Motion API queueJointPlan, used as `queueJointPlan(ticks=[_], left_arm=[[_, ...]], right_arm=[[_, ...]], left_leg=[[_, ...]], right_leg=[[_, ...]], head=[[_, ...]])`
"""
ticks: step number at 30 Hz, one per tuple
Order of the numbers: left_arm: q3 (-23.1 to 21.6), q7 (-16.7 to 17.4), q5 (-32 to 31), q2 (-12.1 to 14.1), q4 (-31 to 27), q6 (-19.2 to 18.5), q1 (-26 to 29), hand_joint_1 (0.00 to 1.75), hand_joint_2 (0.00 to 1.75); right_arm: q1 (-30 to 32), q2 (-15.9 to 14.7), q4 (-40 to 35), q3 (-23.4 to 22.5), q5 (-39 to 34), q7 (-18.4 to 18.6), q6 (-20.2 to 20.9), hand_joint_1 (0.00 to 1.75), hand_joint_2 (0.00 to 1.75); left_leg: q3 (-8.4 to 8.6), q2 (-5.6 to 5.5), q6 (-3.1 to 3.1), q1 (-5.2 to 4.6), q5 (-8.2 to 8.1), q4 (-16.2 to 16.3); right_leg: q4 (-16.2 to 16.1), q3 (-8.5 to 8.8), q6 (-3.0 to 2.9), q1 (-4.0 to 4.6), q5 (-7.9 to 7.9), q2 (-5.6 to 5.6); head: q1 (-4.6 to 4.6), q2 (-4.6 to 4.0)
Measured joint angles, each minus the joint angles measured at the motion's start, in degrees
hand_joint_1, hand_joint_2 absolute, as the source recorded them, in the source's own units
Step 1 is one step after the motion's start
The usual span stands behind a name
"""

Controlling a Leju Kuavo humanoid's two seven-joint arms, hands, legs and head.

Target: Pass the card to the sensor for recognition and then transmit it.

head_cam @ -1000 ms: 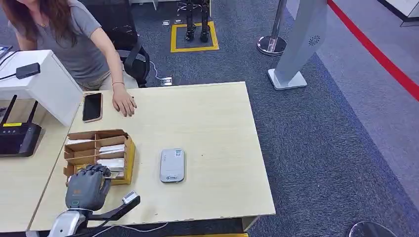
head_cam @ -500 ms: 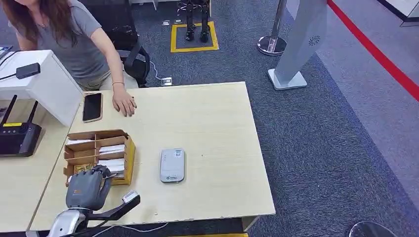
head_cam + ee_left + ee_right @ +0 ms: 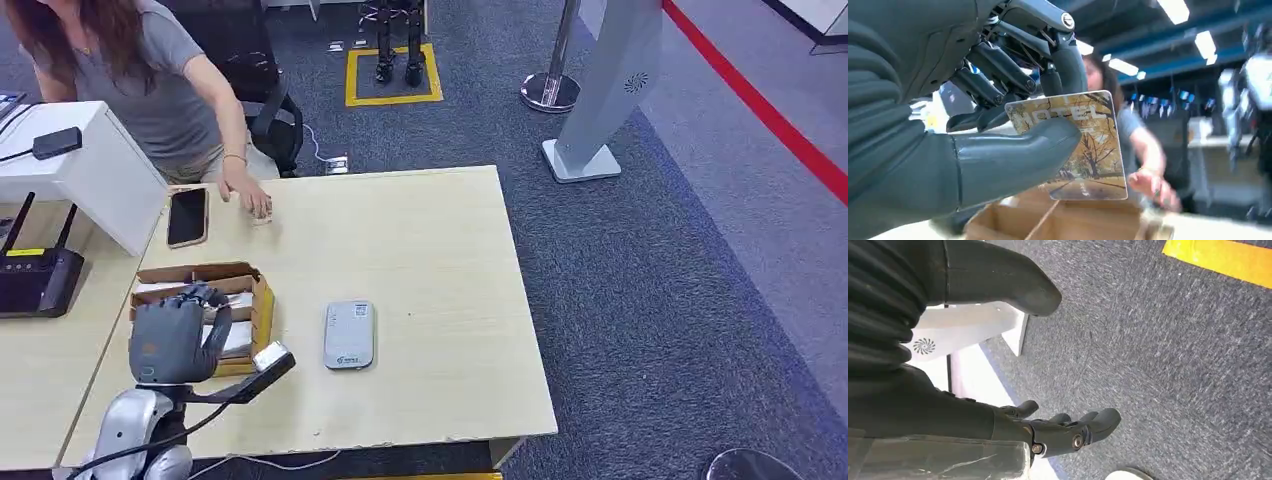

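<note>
My left hand [image 3: 175,338] hangs over the near end of the brown cardboard card box [image 3: 165,275] at the table's left. In the left wrist view this hand [image 3: 948,125] pinches a hotel card [image 3: 1093,150], printed with autumn trees, between thumb and fingers, above the box [image 3: 1058,222]. The grey card sensor [image 3: 349,335] lies flat on the table to the right of the box, apart from the hand. My right hand [image 3: 948,405] hangs beside the table over the carpet, fingers apart and holding nothing.
A person sits at the far left corner with a hand [image 3: 250,195] on the wooden table [image 3: 420,250], beside a black phone [image 3: 187,216]. A white cabinet [image 3: 90,170] and a black router [image 3: 35,280] stand at the left. Blue carpet lies to the right.
My left hand has risen from the box's near edge and moved a little farther over the box. The person's hand has drawn back toward the table's far edge.
</note>
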Motion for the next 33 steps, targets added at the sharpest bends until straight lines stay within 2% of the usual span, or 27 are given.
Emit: queueJointPlan(ticks=[5, 16, 19, 22, 24, 27, 30, 33], left_arm=[[-0.6, -0.3, 0.3, 0.0, -2.3, 0.7, -2.0, 1.75, 1.75], [-0.7, -0.3, 0.4, 0.0, -3.2, 0.7, -2.2, 1.75, 1.75], [-0.7, -1.0, 1.9, 0.0, -3.4, 2.1, -2.6, 1.75, 1.75], [-0.9, -0.9, 3.3, -0.1, -4.8, 2.8, -5.5, 1.75, 1.75], [-1.0, 1.2, 2.3, -0.1, -4.6, 0.7, -9.8, 1.75, 1.75], [-1.0, 2.8, -2.0, 0.1, 0.8, -2.1, -18.1, 1.75, 1.75], [-1.4, 3.1, -7.4, 0.2, 10.4, -1.6, -25.8, 1.75, 1.75], [-2.8, 2.5, -10.6, 0.6, 19.0, -1.4, -31.1, 1.75, 1.75]], right_arm=[[-0.2, 0.0, 0.0, 0.0, 0.6, -0.1, 0.3, 0.0, 1.75], [-0.2, 0.0, 0.0, 0.0, 0.6, -0.1, 0.3, 0.0, 1.75], [-0.3, 0.0, 0.0, 0.0, 0.8, -0.1, 0.5, 0.0, 1.75], [-0.5, 0.1, 0.0, 0.0, 1.9, -0.2, 0.8, 0.0, 1.75], [-1.2, 0.3, -0.3, 0.3, 3.4, 0.0, 2.0, 0.0, 1.75], [-2.8, 0.7, -0.9, 1.2, 5.5, 1.2, 4.0, 0.0, 1.75], [-4.3, 1.1, -1.2, 2.2, 7.0, 1.9, 5.4, 0.0, 1.75], [-5.1, 1.4, -1.3, 3.1, 7.8, 2.1, 6.1, 0.0, 1.75]], left_leg=[[0.01, 0.01, 0.0, 0.0, 0.0, 0.0], [0.0, 0.01, 0.0, 0.0, 0.0, 0.0], [0.0, 0.0, 0.02, 0.0, 0.02, 0.0], [-0.02, -0.03, 0.03, 0.0, 0.06, 0.0], [-0.04, -0.04, 0.04, 0.01, 0.13, 0.0], [-0.04, 0.0, -0.06, 0.0, 0.24, 0.0], [-0.08, 0.04, -0.03, 0.0, 0.4, 0.0], [-0.11, 0.04, -0.08, 0.0, 0.48, 0.0]], right_leg=[[0.0, 0.0, 0.0, 0.0, 0.0, 0.01], [0.0, -0.01, 0.0, 0.0, 0.0, 0.03], [0.0, -0.02, 0.0, 0.0, 0.0, 0.02], [0.0, -0.01, -0.01, 0.0, 0.01, -0.03], [0.0, -0.03, -0.02, 0.0, 0.06, -0.04], [0.0, -0.07, -0.11, 0.0, 0.27, -0.03], [0.1, -0.16, -0.17, 0.0, 0.4, 0.03], [0.1, -0.22, -0.17, 0.0, 0.45, 0.04]], head=[[0.0, 0.0], [0.0, 0.0], [0.0, 0.0], [0.0, 0.0], [0.0, 0.0], [0.0, 0.0], [0.0, 0.0], [-0.02, 0.0]])
